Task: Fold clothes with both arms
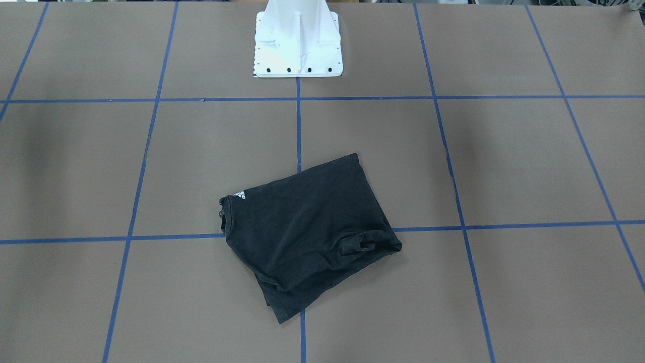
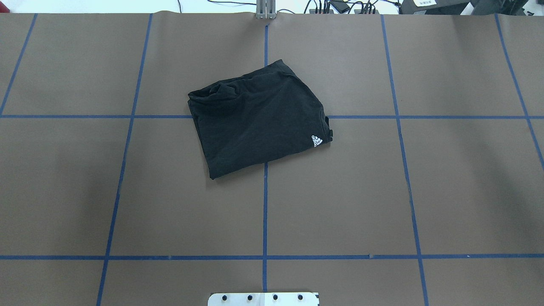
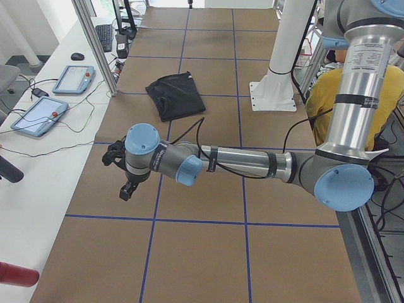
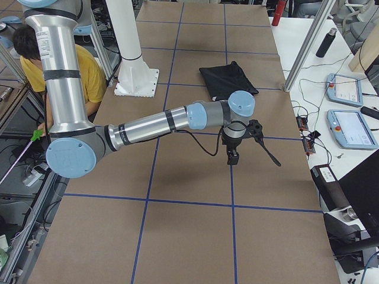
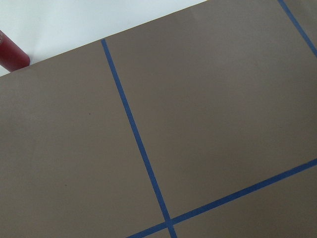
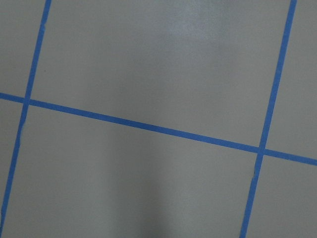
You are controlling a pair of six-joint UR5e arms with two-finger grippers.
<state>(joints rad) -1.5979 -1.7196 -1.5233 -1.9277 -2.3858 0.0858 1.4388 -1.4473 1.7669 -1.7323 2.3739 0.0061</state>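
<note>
Near the middle of the tabletop (image 2: 382,191), a little closer to your edge than to the robot's white base mount (image 1: 297,45), the black T-shirt (image 2: 259,121) lies flat as a compact, roughly rectangular packet, turned slightly askew to the blue tape lines. The small white print (image 2: 316,141) sits at the packet's corner on the robot's right. Nothing is touching the cloth.

Both arms are well apart from it. The left arm (image 3: 252,163) reaches out high over the left end of the tabletop, and the right arm (image 4: 148,124) does the same over the right end. You get the left gripper (image 3: 126,186) and the right gripper (image 4: 243,151) only in the side views, both with their fingers spread; neither appears to be carrying anything. Both wrist cameras look down on bare brown paper and tape, with no fingers in frame.

My read: the folding itself looks finished, or nearly, with the arms standing clear. The packet is not perfect (a sleeve is bunched at the corner on the robot's left, toward your edge, and a lower layer peeks out along your side). If you want it tidier, the next move calls for both arms to travel in from the ends, pinch that loose edge at two points and smooth it. Otherwise, call it done.
</note>
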